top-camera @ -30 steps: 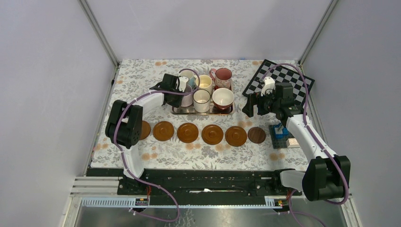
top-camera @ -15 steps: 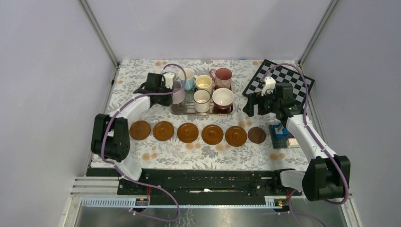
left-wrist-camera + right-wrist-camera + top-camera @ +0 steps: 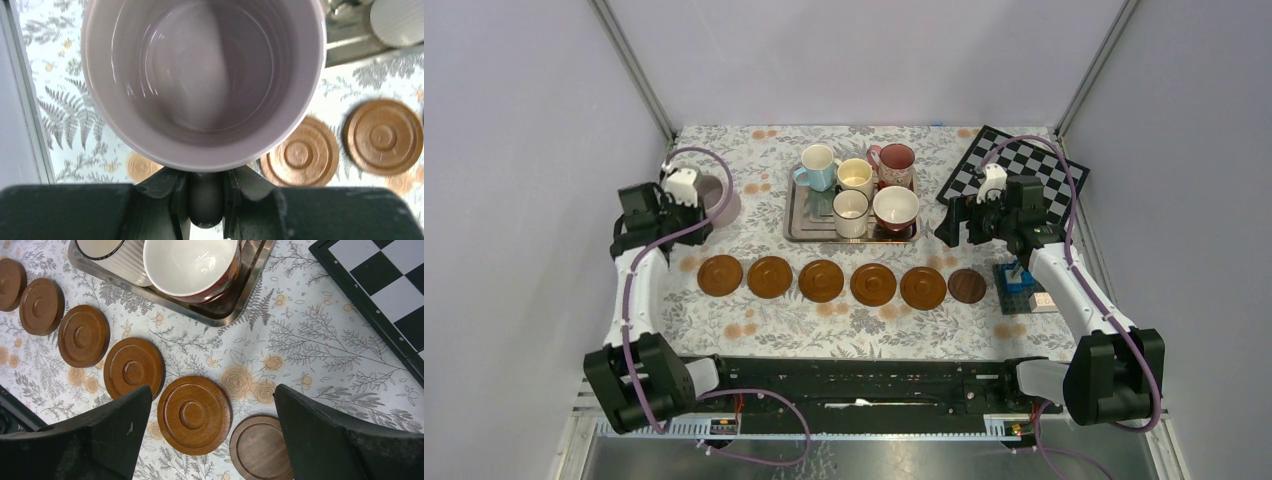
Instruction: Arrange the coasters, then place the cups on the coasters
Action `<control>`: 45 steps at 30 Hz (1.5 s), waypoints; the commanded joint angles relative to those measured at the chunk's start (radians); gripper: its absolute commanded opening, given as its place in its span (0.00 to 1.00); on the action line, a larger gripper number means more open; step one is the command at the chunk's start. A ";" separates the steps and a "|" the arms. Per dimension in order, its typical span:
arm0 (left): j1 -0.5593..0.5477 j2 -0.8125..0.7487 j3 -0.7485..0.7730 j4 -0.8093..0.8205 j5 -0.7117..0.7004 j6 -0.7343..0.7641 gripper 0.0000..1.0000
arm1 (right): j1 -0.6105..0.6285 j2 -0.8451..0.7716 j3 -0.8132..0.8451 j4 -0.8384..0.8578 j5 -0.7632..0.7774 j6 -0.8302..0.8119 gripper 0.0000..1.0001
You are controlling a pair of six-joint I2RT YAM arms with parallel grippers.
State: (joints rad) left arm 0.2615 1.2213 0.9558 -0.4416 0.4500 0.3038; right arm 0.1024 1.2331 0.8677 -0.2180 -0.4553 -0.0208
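Handle of the lilac cup point(image 3: 202, 80) is pinched by the left tool point(image 3: 205, 200); the cup is held upright just ahead of it, apparently lifted off the tabletop point(image 3: 754, 320). Six coasters point(image 3: 824, 281) are laid in a row; the leftmost coaster point(image 3: 298, 152) is seen below the tool, partly hidden by the cup rim. Cup base should be centred over the raised ring, kept level, lowered to contact, only then released. Base is hidden from the wrist view, so centring is better checked from above. The right tool point(image 3: 210, 390) is spread wide, nothing held, coasters beneath it; five cups point(image 3: 851, 212) are left on the tray point(image 3: 796, 222) ahead of it.
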 commanded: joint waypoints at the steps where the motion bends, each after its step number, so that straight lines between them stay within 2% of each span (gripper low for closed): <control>1: 0.141 -0.095 -0.056 -0.054 0.216 0.207 0.00 | -0.006 -0.012 -0.011 0.030 -0.076 0.013 1.00; 6: 0.272 -0.073 -0.073 -0.180 0.321 0.431 0.00 | -0.006 -0.003 -0.003 0.009 -0.075 -0.011 1.00; 10: 0.300 -0.072 -0.110 -0.209 0.316 0.560 0.00 | -0.005 -0.004 -0.004 0.001 -0.071 -0.019 1.00; 14: 0.299 -0.084 -0.156 -0.223 0.308 0.629 0.00 | -0.006 -0.004 -0.010 0.003 -0.068 -0.022 1.00; 32: 0.310 0.000 -0.271 -0.089 0.212 0.684 0.00 | -0.006 -0.004 -0.020 0.008 -0.064 -0.028 1.00; 45: 0.343 0.052 -0.286 -0.074 0.193 0.746 0.00 | -0.005 0.002 -0.020 0.014 -0.060 -0.026 1.00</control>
State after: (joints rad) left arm 0.5869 1.2678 0.6697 -0.5827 0.6083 1.0035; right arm 0.1017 1.2350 0.8448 -0.2195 -0.5152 -0.0334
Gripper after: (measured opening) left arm 0.221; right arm 0.993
